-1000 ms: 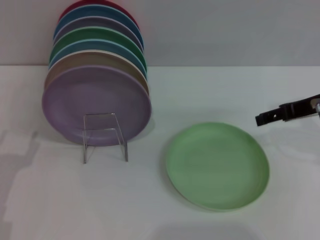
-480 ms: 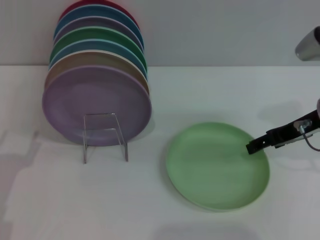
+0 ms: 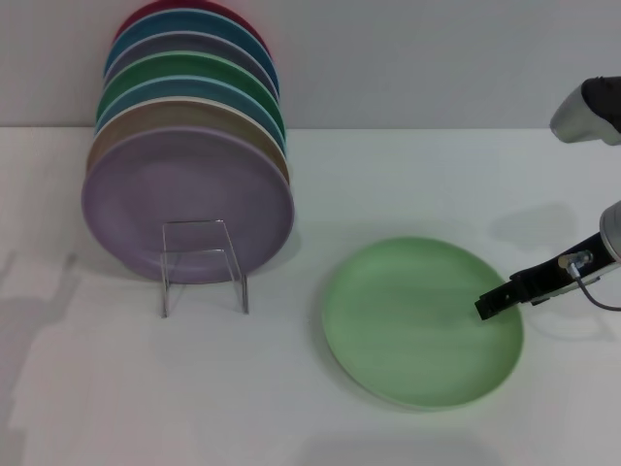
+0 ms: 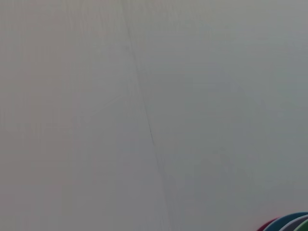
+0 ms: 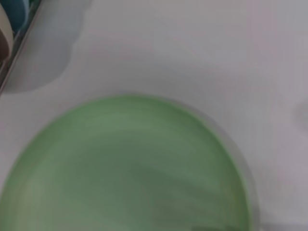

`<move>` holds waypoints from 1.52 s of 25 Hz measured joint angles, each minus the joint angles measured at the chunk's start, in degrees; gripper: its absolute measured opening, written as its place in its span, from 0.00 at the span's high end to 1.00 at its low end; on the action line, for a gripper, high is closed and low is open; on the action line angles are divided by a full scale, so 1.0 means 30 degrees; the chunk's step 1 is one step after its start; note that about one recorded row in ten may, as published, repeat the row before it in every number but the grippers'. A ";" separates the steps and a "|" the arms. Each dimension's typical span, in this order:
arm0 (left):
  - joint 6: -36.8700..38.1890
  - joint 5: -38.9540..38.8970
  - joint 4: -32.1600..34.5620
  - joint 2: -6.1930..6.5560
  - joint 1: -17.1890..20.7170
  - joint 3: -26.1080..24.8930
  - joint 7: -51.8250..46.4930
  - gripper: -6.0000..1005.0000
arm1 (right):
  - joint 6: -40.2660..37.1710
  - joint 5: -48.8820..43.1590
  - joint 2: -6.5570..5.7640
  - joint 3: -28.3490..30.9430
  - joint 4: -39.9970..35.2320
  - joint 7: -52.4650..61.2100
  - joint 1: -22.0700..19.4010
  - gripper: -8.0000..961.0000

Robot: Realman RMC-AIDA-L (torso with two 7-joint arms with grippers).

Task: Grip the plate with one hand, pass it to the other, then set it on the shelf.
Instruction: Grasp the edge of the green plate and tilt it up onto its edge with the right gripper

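We count seven plates standing in a row (image 3: pixel 189 146), one green plate (image 3: pixel 422 320) lying flat, one silver rack (image 3: pixel 204 262), and one gripper (image 3: pixel 495 304) in view.

Matt plastic plate (image 3: pixel 419 320); silver glossy shelf (image 3: pixel 203 264); smooth white table (image 3: pixel 388 175).

I see a plain pale mint-green plate (image 3: pixel 422 320) on the white bench (image 3: pixel 291 388), a slim black right pincer (image 3: pixel 490 306), a silver wire rack (image 3: pixel 204 264) — and behind it stacked plates (image 3: pixel 184 146): lilac in front, then tan, blue, darker green, red.
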 joint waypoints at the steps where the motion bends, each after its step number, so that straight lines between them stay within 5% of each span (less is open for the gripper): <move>1: 0.0000 0.0007 0.0000 0.0001 -0.0004 0.0002 0.0000 0.22 | -0.0087 -0.0055 -0.0009 0.0000 -0.0122 -0.0022 0.0023 0.23; 38: 0.0010 0.0015 0.0001 0.0017 -0.0027 0.0265 0.0001 0.22 | -0.1000 -0.0314 -0.0012 -0.1049 -0.1330 0.0295 0.0536 0.30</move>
